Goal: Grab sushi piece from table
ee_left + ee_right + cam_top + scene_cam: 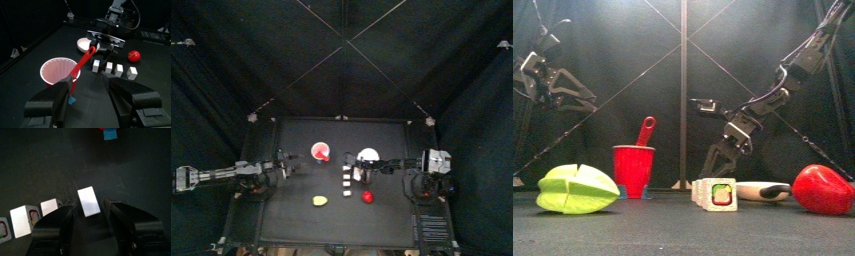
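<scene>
The right claw (pixel 88 212) hung wide open, empty, straddling one sushi piece (pixel 87 201) on the tabletop (pixel 40 163), evidently lined up to grab.

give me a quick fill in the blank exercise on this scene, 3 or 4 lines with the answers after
1. The red spoon stands in the red ____.
2. The right gripper hangs over the row of sushi pieces with its jaws ____.
3. In the front view, the green fruit lies on the table on the cup's ____ side.
4. The left gripper holds ____.

Missing words: cup; open; left; nothing
</scene>
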`<state>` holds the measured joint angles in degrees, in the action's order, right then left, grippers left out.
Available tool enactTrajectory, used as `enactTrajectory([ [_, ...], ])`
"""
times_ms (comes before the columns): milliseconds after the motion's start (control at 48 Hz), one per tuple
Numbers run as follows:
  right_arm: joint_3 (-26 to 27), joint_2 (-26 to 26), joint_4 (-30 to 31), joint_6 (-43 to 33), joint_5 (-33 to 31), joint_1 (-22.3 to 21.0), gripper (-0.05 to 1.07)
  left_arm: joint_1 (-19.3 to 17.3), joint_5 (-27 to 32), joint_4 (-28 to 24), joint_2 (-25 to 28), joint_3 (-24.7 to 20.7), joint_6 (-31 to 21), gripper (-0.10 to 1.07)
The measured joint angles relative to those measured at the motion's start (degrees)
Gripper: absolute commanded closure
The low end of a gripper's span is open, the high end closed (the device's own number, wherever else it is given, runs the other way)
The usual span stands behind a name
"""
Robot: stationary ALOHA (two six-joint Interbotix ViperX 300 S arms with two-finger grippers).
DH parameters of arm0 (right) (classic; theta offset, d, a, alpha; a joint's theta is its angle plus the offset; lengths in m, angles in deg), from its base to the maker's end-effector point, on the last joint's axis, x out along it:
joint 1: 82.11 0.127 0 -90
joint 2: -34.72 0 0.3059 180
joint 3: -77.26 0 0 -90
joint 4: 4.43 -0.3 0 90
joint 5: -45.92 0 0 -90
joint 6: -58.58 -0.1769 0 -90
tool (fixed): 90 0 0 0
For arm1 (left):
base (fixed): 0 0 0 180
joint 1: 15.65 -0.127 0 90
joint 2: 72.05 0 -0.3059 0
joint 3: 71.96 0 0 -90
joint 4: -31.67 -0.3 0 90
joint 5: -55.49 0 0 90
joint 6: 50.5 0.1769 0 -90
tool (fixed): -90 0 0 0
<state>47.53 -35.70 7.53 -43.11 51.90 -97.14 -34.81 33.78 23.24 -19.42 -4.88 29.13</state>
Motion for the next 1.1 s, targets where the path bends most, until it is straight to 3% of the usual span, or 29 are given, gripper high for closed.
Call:
enactTrajectory([
  [146, 0.18, 0.0, -0.18, 0.0, -1.14, -0.26, 0.25, 0.35, -0.35, 0.26, 0.0, 0.0, -0.18, 0.11],
  [500, 0.26, 0.09, 0.35, 0.0, -1.32, -0.26, 0.47, 1.85, -2.99, 0.35, 0.0, -0.79, -0.18, 0.11],
  [667, 0.26, -0.35, 0.09, 0.0, -1.32, -0.18, 0.48, 3.34, -3.87, 0.35, 0.7, -1.23, -0.18, 0.11],
  [1104, -3.87, -8.79, -2.55, 0.0, -1.32, 0.7, 0.48, 6.77, -3.87, -1.85, 8.61, -2.81, 0.0, 0.11],
])
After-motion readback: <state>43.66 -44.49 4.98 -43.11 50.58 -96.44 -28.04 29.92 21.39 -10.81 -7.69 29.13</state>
